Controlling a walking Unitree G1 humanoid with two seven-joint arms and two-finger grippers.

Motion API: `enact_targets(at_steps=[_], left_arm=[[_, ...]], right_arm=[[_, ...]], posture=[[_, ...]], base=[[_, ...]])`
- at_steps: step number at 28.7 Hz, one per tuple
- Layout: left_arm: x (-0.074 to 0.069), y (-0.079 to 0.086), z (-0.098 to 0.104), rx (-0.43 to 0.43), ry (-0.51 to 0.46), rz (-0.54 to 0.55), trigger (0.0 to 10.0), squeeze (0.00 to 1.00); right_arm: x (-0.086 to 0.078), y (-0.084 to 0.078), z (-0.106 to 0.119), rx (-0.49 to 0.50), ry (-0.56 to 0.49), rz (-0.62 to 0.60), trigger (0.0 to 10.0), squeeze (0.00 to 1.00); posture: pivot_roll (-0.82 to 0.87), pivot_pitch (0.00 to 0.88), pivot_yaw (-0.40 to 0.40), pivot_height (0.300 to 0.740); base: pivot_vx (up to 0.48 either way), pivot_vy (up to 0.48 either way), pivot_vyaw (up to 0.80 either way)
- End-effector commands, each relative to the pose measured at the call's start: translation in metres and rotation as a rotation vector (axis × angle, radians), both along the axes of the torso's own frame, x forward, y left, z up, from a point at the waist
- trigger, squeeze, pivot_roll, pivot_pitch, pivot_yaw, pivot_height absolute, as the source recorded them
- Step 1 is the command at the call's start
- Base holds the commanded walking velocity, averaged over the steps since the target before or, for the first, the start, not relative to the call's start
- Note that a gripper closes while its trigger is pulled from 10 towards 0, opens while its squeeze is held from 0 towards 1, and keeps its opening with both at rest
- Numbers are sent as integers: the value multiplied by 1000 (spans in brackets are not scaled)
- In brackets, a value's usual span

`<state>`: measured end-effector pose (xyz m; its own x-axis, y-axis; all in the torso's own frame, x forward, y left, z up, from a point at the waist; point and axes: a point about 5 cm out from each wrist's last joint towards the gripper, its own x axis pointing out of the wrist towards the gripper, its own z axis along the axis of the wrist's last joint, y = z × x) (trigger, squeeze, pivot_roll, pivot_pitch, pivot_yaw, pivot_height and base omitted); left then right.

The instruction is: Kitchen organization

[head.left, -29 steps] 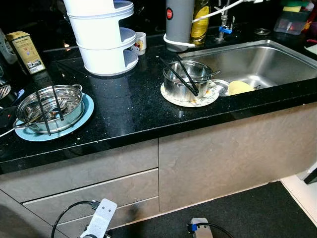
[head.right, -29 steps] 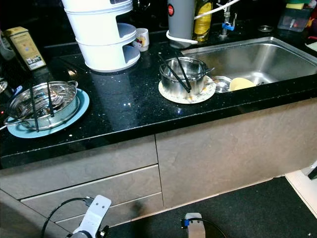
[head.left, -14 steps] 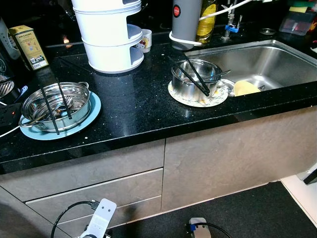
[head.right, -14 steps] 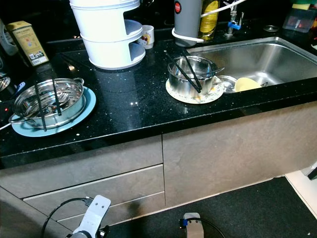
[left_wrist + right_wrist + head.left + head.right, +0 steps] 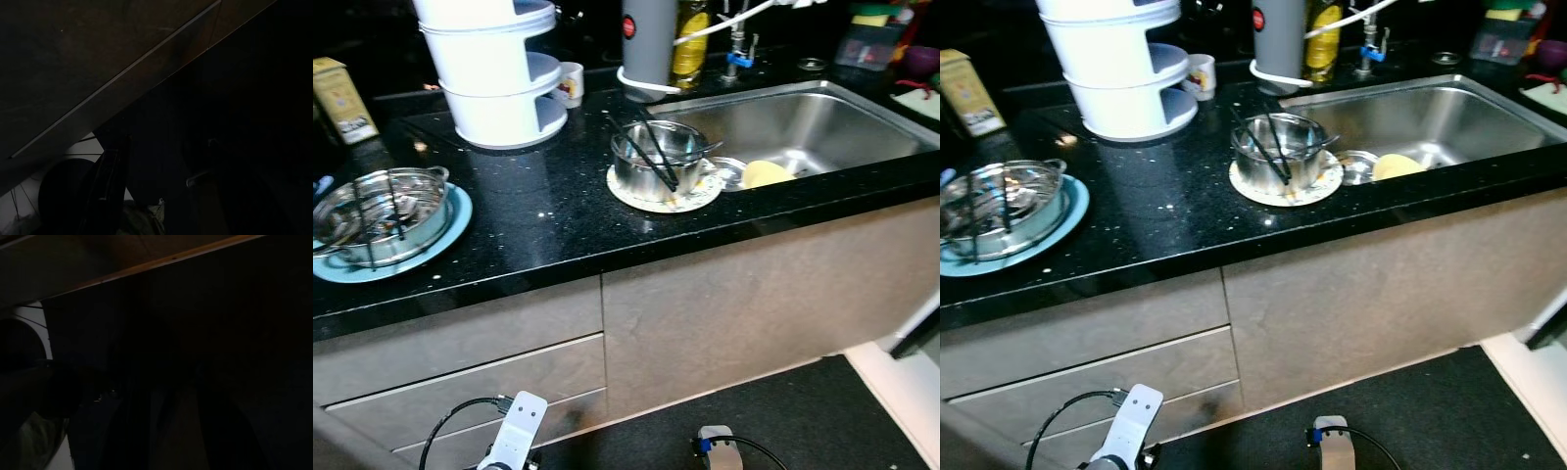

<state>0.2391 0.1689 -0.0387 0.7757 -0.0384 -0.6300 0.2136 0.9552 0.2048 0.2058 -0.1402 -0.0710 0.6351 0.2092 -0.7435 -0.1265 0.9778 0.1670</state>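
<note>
A steel pot (image 5: pixel 651 162) with two black chopsticks (image 5: pixel 651 157) leaning in it sat on a patterned round mat (image 5: pixel 664 189) at the front of the black stone table (image 5: pixel 548 211), just beside the steel sink (image 5: pixel 803 122), as we looked down from head height. In the sink lay a yellow dish (image 5: pixel 764 173) and a small steel lid (image 5: pixel 728 172). Toward our left, a second steel pot (image 5: pixel 382 206) holding black chopsticks rested on a pale blue plate (image 5: pixel 440 230). Behind the two pots stood a white tiered rack (image 5: pixel 484 73), a small white cup (image 5: pixel 571 83), a grey canister (image 5: pixel 648 44), a yellow bottle (image 5: pixel 688 44) and the tap (image 5: pixel 736 44), with a yellow tin (image 5: pixel 335 98) at the far left. Grey drawer fronts (image 5: pixel 460 377) ran under the table above a dark floor. Both arms hung low in front of the drawers: our left hand (image 5: pixel 110 193) and right hand (image 5: pixel 166 431) showed only as dark shapes in the wrist cameras, and we could not tell whether either hand's fingers were open or closed.
</note>
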Motion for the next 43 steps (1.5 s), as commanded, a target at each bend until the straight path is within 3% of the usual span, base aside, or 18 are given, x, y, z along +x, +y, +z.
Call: enact_targets(at_steps=[1,19,43], left_arm=[[-12,1,-9,-15,36,19,10000,0],[-18,-2,-18,-3,97,6,10000,0],[-16,-9,-19,-2,111,-44,10000,0]], right_arm=[[-4,4,-2,-9,19,34,10000,0],[4,-12,2,-173,-53,-19,10000,0],[5,-10,2,-179,-70,-24,10000,0]], posture=[[-35,147,0,740],[-43,101,-9,740],[-51,94,5,740]], base=[[0,0,0],[0,0,0],[0,99,0]])
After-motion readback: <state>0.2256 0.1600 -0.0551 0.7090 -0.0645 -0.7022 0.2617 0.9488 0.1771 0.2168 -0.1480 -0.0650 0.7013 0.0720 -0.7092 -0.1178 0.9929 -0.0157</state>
